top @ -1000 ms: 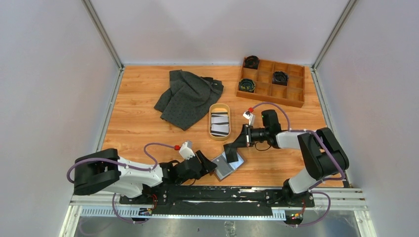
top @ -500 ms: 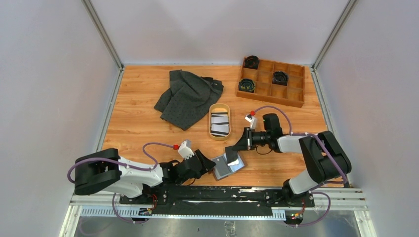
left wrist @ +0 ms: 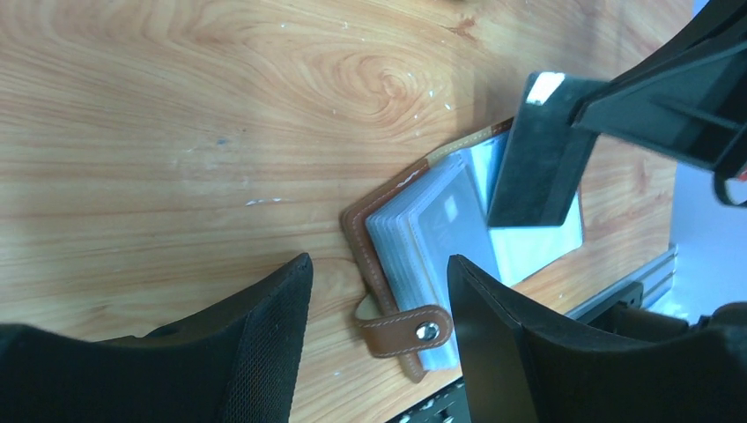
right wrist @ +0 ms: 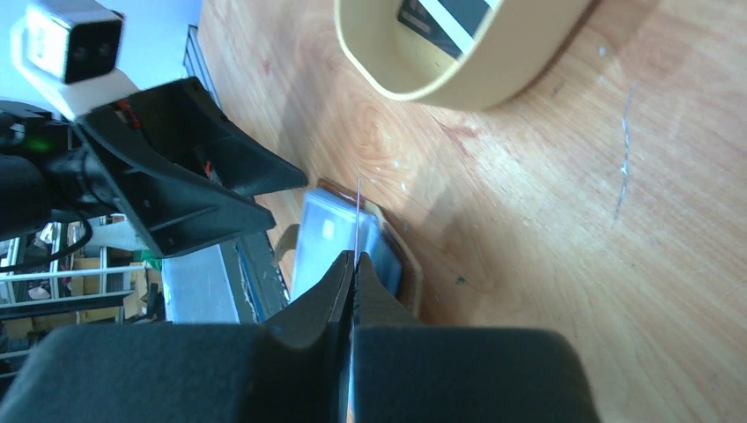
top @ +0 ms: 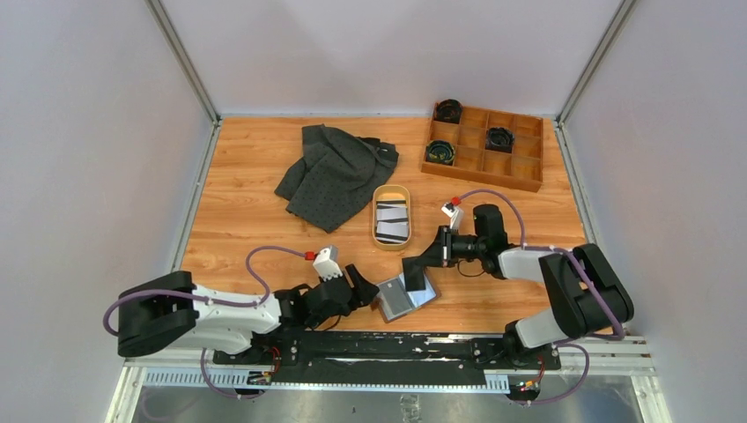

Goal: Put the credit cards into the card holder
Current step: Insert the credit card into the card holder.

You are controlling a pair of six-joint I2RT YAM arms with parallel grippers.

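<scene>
**Where the pinched card meets the unfolded holder**

As my right pincer [top: 412, 267] presses its two black fingers together, it clamps a thin dark rectangular plastic card [left wrist: 537, 150] by one end. The card hangs tilted, with its free edge over the clear sleeves [left wrist: 440, 225] of the small brown leather card holder [top: 405, 298]. Whether that edge touches the sleeves, I cannot tell. From the right wrist the card appears edge-on, as a fine line running out from between the pressed-together fingertips toward the holder.

The holder lies unfolded on the wood-grain table [top: 247, 229], near the front edge and between my two arms. Its snap strap [left wrist: 407, 330] points toward my left pincer [top: 372, 293]. That pincer stands with its fingers apart and grips nothing. In the left wrist view the strap lies in the gap between them, and contact cannot be judged.

More striped black, white and grey cards [top: 392, 220] lie in the oval tan tray [top: 376, 222], just beyond the holder. A crumpled grey cloth [top: 339, 172] and a wooden compartment box [top: 484, 163] lie toward the far side.
</scene>
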